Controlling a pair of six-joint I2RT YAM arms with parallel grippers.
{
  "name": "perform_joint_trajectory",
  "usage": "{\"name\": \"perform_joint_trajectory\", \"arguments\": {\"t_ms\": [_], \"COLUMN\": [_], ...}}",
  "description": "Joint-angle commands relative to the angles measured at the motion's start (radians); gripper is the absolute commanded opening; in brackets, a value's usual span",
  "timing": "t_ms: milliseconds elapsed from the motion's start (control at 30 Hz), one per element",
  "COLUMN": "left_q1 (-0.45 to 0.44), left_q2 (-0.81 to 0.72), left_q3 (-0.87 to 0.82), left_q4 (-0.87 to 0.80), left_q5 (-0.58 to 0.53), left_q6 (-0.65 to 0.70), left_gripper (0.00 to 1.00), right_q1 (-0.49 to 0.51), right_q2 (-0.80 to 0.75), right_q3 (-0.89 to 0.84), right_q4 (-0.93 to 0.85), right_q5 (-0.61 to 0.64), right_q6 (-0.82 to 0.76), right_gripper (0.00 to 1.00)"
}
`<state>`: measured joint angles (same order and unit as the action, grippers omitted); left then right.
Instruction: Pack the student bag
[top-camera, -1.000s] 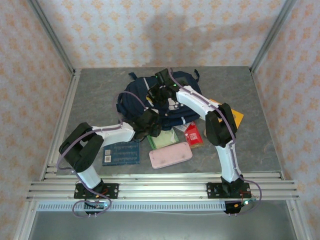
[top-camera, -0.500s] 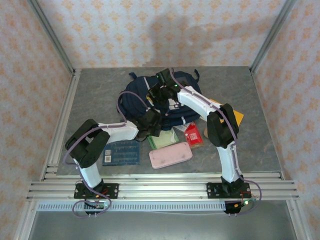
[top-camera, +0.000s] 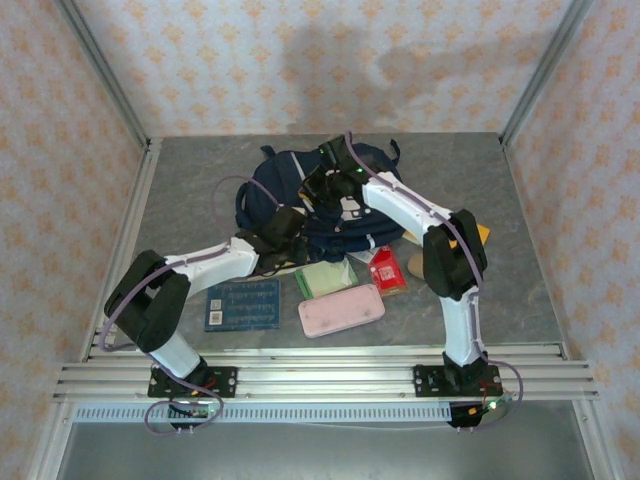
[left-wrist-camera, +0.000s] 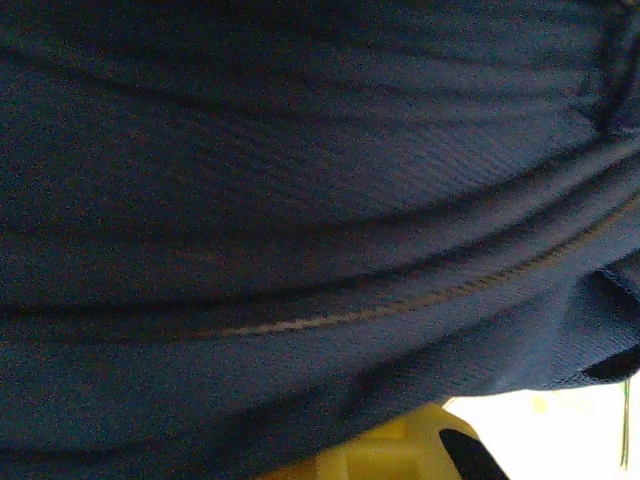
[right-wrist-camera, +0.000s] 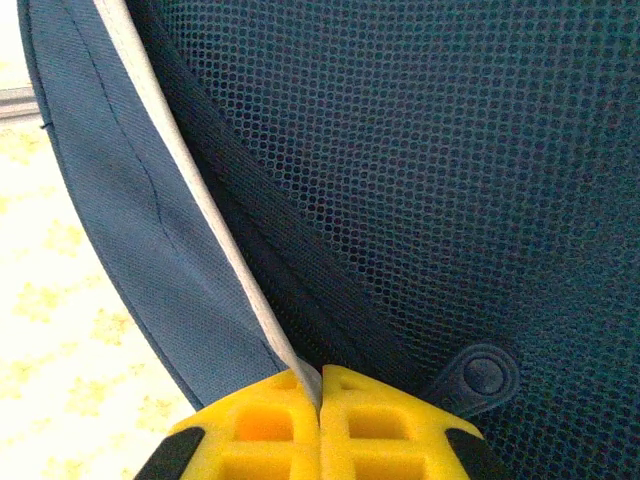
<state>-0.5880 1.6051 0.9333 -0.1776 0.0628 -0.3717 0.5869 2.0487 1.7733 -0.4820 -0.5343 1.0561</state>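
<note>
While the right wrist view shows the right gripper (right-wrist-camera: 320, 385) pinched on the student bag (right-wrist-camera: 450, 200) ahead, the top view counts one bag and two arms (top-camera: 215, 262). Closed, the left gripper (top-camera: 288, 218) sits at its near edge

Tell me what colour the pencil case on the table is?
Pale pink; the pencil case shows best in the top external view.

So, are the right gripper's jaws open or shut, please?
Shut: the right gripper pinches the student bag by its white-piped edge, yellow jaws together.
</note>
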Motion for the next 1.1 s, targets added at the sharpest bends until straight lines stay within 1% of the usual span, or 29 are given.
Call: {"name": "perform_joint_trajectory", "arguments": {"t_ms": [0, 200, 333, 433, 600, 733, 867, 967, 1067], "left_q1": [0.021, 0.025, 0.024, 0.031, 0.062, 0.114, 0.178, 0.225, 0.253], "left_q2": [-0.050, -0.105, -0.150, -0.194, -0.237, -0.275, -0.306, -0.284, -0.228], "left_q3": [-0.029, -0.054, -0.084, -0.112, -0.125, -0.138, -0.146, -0.136, -0.103], "left_q4": [-0.054, -0.080, -0.085, -0.090, -0.136, -0.155, -0.158, -0.150, -0.161], "left_q5": [-0.053, -0.064, -0.076, -0.104, -0.145, -0.159, -0.155, -0.143, -0.123], "left_q6": [0.017, 0.031, 0.030, 0.028, 0.033, 0.019, 0.016, 0.016, 0.021], "left_gripper": [0.00, 0.00, 0.00, 0.00, 0.00, 0.00, 0.00, 0.00, 0.00], "right_q1": [-0.018, -0.019, -0.022, -0.025, -0.027, -0.027, -0.020, -0.009, 0.011], "right_q2": [-0.065, -0.082, -0.088, -0.092, -0.103, -0.103, -0.105, -0.122, -0.135], "right_q3": [-0.016, -0.030, -0.041, -0.038, -0.008, 0.033, 0.071, 0.071, 0.076], "right_q4": [-0.055, -0.037, -0.022, -0.028, -0.086, -0.189, -0.319, -0.363, -0.394], "right_q5": [0.015, -0.007, -0.045, -0.087, -0.136, -0.147, -0.112, -0.095, -0.078], "right_q6": [-0.034, -0.061, -0.081, -0.134, -0.272, -0.410, -0.580, -0.674, -0.760], "right_gripper": [0.00, 0.00, 0.00, 0.00, 0.00, 0.00, 0.00, 0.00, 0.00]}}
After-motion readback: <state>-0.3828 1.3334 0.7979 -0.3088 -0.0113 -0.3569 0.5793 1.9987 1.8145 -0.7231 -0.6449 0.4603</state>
